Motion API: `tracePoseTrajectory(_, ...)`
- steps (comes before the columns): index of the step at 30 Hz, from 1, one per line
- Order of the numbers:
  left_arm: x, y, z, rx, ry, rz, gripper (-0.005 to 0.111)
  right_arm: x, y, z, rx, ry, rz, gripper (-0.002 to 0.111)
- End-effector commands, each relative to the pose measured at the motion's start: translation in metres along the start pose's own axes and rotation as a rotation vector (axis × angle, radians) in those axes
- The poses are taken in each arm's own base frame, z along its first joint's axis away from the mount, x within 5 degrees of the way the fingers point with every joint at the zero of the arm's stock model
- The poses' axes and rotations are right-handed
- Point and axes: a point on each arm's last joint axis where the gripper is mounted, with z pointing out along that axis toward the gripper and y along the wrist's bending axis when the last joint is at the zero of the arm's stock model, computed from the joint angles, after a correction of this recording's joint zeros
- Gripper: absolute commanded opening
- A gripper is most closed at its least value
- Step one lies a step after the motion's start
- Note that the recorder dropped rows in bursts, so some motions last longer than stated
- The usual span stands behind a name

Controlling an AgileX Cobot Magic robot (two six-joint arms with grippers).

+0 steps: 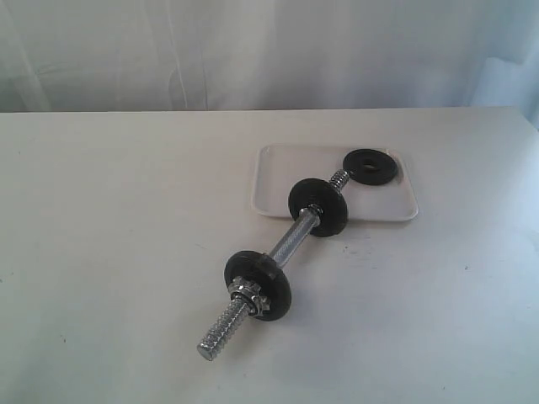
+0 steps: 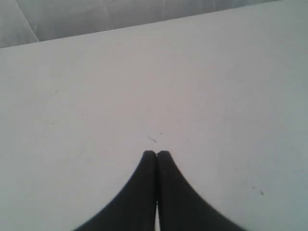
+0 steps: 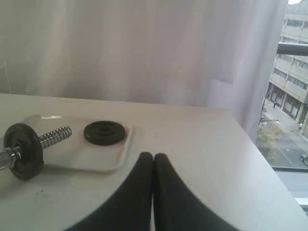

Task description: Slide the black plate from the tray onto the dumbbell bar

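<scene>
The black plate (image 1: 370, 165) (image 3: 104, 132) lies flat in the far right corner of the white tray (image 1: 278, 181) (image 3: 82, 154). The dumbbell bar (image 1: 290, 238) lies slantwise on the table, its far threaded end (image 3: 55, 135) reaching over the tray. It carries two black discs (image 1: 317, 208) (image 1: 258, 284) and a silver star nut (image 1: 247, 292). Neither gripper shows in the exterior view. My right gripper (image 3: 153, 156) is shut and empty, over the table beside the tray. My left gripper (image 2: 156, 154) is shut and empty, above bare table.
The white table (image 1: 109, 252) ends at a right edge (image 3: 240, 130), beyond which a window looks onto a street. A pale curtain (image 1: 253, 50) hangs behind the table.
</scene>
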Motion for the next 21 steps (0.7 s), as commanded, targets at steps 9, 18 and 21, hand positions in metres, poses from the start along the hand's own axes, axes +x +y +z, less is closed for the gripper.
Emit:
tracePoseTrajectory(9,-0.030,0.001,-0.007,0.046,-0.205,-0.408,0.000,-0.024,-0.003,-0.004,0.002,-0.276,0.230,0.000)
tracePoseTrajectory(18,-0.073,0.003,-0.032,0.085,-0.265,-0.422,0.000,-0.033,-0.003,-0.006,-0.010,-0.294,0.301,0.000)
tracePoseTrajectory(21,-0.086,0.002,-0.042,0.111,-0.239,-0.423,0.000,-0.047,-0.002,-0.010,-0.021,-0.274,0.301,0.000)
